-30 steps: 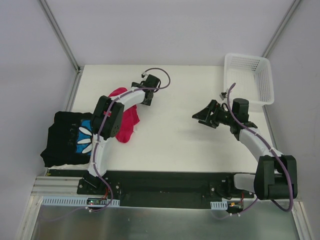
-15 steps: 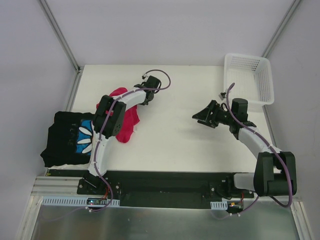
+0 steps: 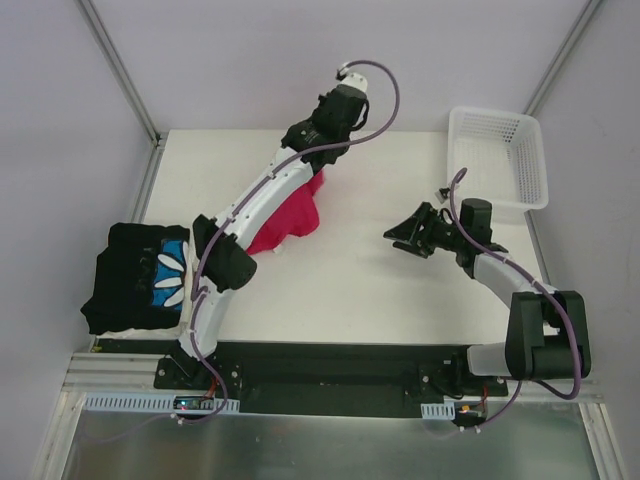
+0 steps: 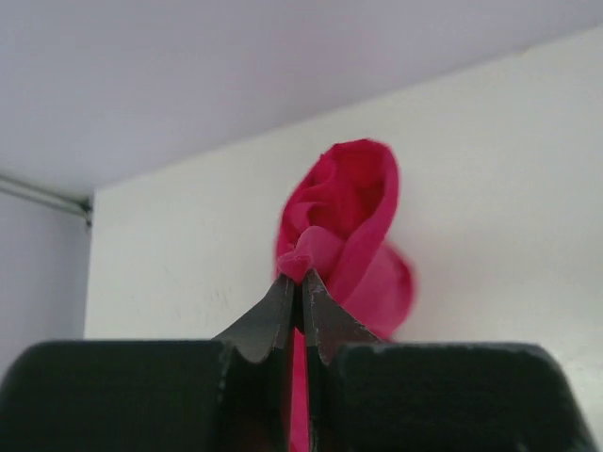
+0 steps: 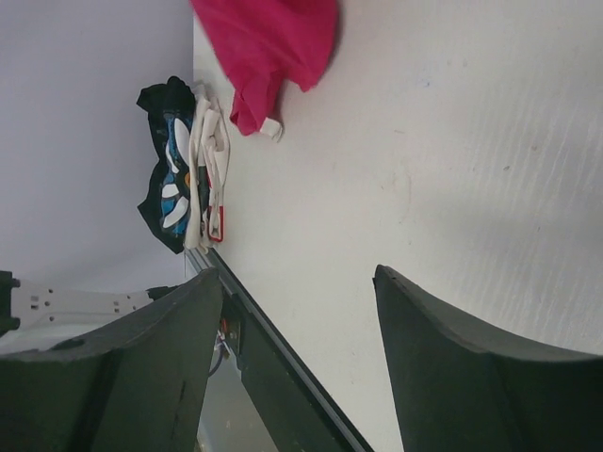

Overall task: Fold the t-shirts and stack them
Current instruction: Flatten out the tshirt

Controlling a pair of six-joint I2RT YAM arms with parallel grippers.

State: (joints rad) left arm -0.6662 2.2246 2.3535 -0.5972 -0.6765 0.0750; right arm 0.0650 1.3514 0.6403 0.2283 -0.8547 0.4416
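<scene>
Left gripper (image 4: 300, 279): the jaws are clamped tight on a bunched fold of the crimson-pink t-shirt (image 4: 347, 212). The shirt is held up over the far middle of the table (image 3: 370, 290), with its lower end hanging toward the surface. Right gripper (image 5: 297, 282): the fingers are spread apart and nothing is held. It is poised over bare table, right of the shirt. The black printed t-shirt (image 3: 128, 275) is laid on white cloth at the table's left edge.

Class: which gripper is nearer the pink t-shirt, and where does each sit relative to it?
Left. The left gripper is shut on the pink t-shirt, pinching its raised far end. The right gripper is open above the table, off to the shirt's right, not touching it.
</scene>
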